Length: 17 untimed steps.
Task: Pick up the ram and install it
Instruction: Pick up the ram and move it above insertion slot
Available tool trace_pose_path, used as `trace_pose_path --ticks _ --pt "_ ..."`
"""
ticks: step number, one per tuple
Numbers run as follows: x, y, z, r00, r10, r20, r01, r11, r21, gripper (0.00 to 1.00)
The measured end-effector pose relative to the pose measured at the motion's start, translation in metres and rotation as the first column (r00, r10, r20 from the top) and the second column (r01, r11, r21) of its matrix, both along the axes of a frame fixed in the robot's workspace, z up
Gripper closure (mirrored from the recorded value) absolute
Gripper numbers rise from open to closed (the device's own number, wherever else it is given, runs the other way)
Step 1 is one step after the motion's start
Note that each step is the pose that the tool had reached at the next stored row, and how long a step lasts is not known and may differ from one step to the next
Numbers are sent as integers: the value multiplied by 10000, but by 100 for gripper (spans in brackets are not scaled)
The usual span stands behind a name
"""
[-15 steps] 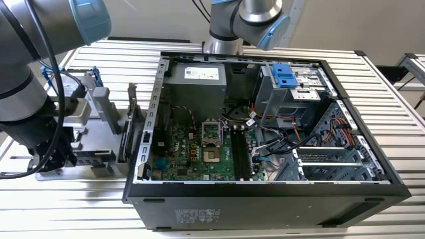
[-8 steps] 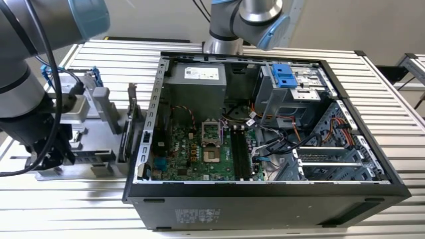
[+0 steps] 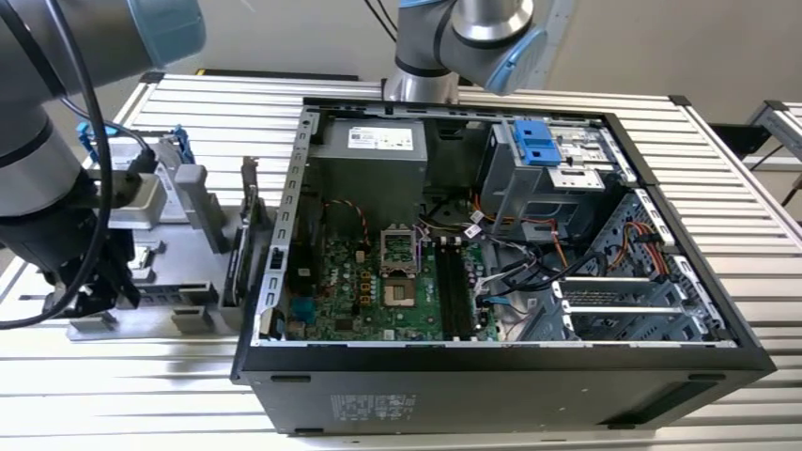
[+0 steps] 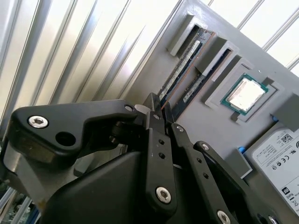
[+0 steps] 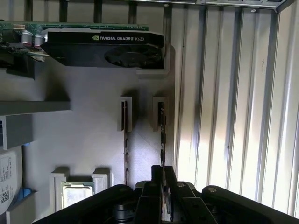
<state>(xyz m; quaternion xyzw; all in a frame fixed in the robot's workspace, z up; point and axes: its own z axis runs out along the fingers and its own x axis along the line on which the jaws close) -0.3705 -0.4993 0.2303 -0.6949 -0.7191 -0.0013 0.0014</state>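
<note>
The ram (image 5: 161,135) stands on edge in a slot of the grey parts tray (image 5: 93,140); it is a thin dark stick, also seen in the second wrist view (image 4: 183,67). My gripper (image 5: 162,175) straddles one end of it, with a black finger pressed against each face, and it appears in the second wrist view too (image 4: 161,108). A second, similar stick (image 5: 125,140) stands in the neighbouring slot, apart from the fingers. In the exterior view my arm (image 3: 51,188) hangs over the tray (image 3: 163,244) at the exterior view's left, beside the open computer case (image 3: 501,376).
The tray also holds a graphics card (image 5: 103,46), a processor chip (image 4: 245,95) and a drive (image 4: 280,154). Inside the case, long black motherboard slots (image 3: 454,287) lie beside the processor socket (image 3: 398,246), with cables (image 3: 527,268) near them. A ribbed metal table (image 3: 126,413) surrounds everything.
</note>
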Motion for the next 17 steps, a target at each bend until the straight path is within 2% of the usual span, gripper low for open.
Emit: trace_pose_path --ticks 8,17 --pt "0 0 26 10000 0 -2 0 10000 -2 100" --pt "0 0 113 10000 0 0 0 10000 -1 100"
